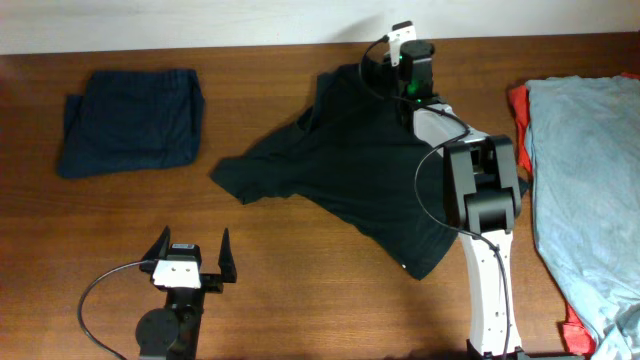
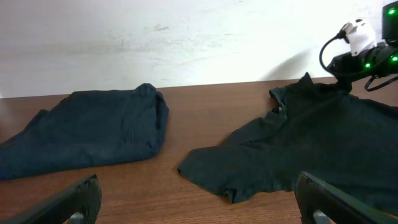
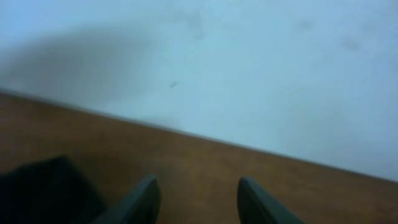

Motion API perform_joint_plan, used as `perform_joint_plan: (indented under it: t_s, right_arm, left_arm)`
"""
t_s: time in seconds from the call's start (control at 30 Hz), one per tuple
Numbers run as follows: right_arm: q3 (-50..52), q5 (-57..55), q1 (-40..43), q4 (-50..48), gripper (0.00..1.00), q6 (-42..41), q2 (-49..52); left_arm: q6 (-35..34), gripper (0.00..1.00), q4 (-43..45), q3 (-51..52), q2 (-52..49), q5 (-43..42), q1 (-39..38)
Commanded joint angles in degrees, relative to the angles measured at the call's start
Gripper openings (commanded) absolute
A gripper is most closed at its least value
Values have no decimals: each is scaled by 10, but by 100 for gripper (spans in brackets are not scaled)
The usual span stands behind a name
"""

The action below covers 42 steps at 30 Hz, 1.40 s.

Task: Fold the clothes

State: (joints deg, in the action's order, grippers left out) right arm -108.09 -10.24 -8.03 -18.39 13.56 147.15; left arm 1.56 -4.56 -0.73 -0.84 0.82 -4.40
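Observation:
A black T-shirt [image 1: 360,160] lies spread and rumpled across the middle of the wooden table, one sleeve pointing left [image 2: 224,180]. My right gripper [image 1: 383,58] hovers at the shirt's far edge by the wall. Its jaws stand open, and only bare wood shows between them [image 3: 198,186]. A dark fold of the shirt [image 3: 43,193] sits just left of its fingers. My left gripper [image 1: 192,240] rests near the front left of the table. It is wide open [image 2: 199,205], short of the shirt and touching nothing.
A folded navy garment [image 1: 130,120] lies at the back left [image 2: 87,130]. At the right edge a light grey-blue garment [image 1: 585,170] covers a red one [image 1: 520,105]. A white wall [image 2: 186,37] bounds the table's far side.

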Motion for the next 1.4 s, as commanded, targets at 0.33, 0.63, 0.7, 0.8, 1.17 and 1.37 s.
perform_joint_plan:
  t_s: [0.33, 0.63, 0.7, 0.8, 1.17, 1.37]
  right_arm:
    - [-8, -10, -75, 235, 52, -66, -203]
    - [-8, -5, -80, 591, 51, -211, -343]
    - [-8, -5, -80, 655, 52, -228, -362]
    - [-8, -5, -80, 746, 60, -229, -374]
    - [3, 56, -80, 968, 42, -266, -374]
    - [31, 58, -80, 1025, 4, -301, -374]
  left_arm:
    - [9, 99, -2, 2, 5, -6, -2]
    - [9, 99, -2, 2, 5, -6, -2]
    - [9, 99, -2, 2, 5, -6, -2]
    - [9, 99, -2, 2, 5, -6, -2]
    - [9, 99, -2, 2, 5, -6, -2]
    - [9, 99, -2, 2, 5, -6, -2]
